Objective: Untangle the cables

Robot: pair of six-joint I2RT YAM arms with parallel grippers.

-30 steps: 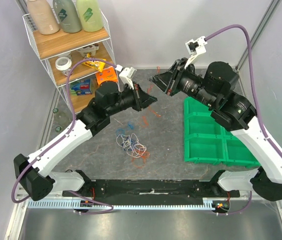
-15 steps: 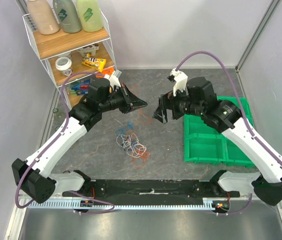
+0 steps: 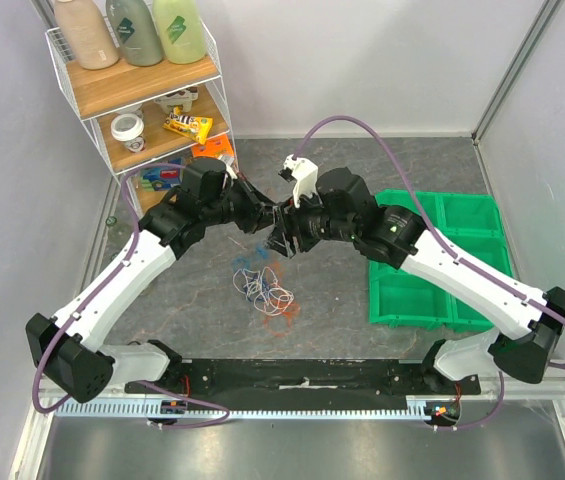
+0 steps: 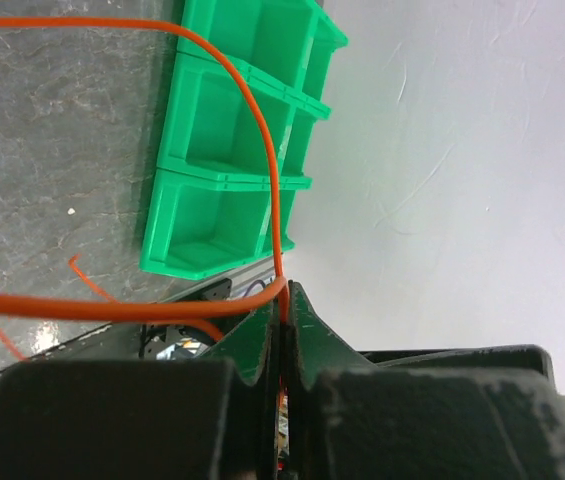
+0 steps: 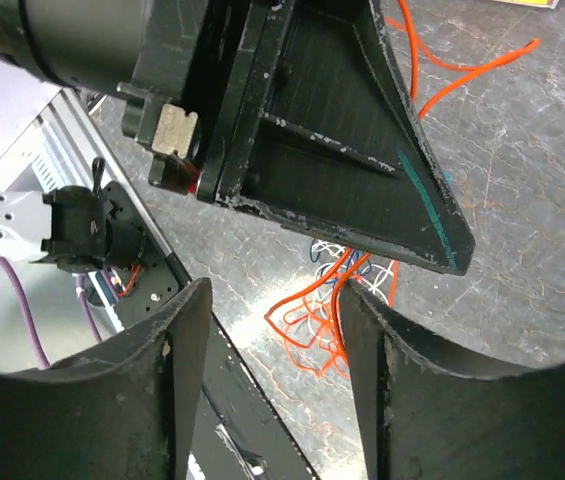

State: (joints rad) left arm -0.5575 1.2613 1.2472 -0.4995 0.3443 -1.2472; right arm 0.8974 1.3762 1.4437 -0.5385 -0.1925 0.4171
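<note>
Top view, cables [image 3: 265, 288]: loose heap on the table, at 6 o'clock from both grippers and apart from them.
Top view, arms: left gripper [image 3: 268, 214] and right gripper [image 3: 282, 238] almost tip to tip; green bins [image 3: 432, 275] at 3 o'clock.
Left wrist: left gripper [image 4: 282, 305] pinched tight on one orange strand [image 4: 265, 130], which arcs toward 12 o'clock.
Right wrist: right gripper [image 5: 277, 300] stands wide, holding nothing.
Handling: featherlight, limp, snag-prone; probably best taken by a single strand and drawn gently.
Change: a second ago the arms were high and well apart, with the right jaws together; the heap is unmoved.
</note>
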